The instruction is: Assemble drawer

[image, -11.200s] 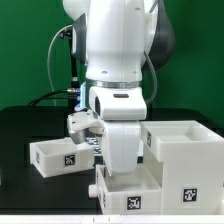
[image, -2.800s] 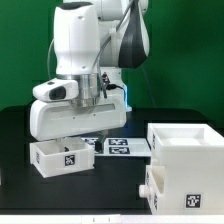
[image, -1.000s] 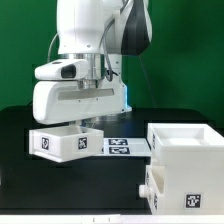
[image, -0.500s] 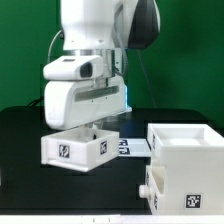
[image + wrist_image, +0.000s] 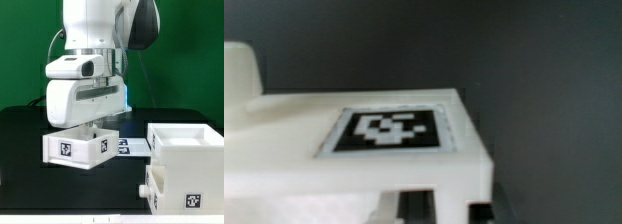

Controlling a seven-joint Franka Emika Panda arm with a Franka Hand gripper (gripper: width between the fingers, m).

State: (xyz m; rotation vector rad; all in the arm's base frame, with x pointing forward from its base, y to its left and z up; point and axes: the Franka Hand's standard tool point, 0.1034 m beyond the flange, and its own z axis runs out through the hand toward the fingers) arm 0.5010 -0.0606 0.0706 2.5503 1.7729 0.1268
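My gripper (image 5: 93, 128) is shut on the wall of a white shallow tray (image 5: 82, 146) and holds it above the black table, to the exterior view's left of the tall white casing (image 5: 186, 143). The tray's front marker faces the camera. A second tray (image 5: 176, 190) with a marker sits in the casing's lower slot, sticking out toward the left. In the wrist view the held tray's wall with its marker (image 5: 393, 131) fills the lower left of the picture, and my gripper (image 5: 446, 203) shows dark fingertips (image 5: 418, 204) on either side of the wall.
The marker board (image 5: 128, 148) lies flat on the black table (image 5: 25, 165) behind the held tray, between it and the casing. A green wall stands at the back.
Over the last second the held tray rose and moved toward the exterior view's right, closer to the casing. In the last half second it barely moved.
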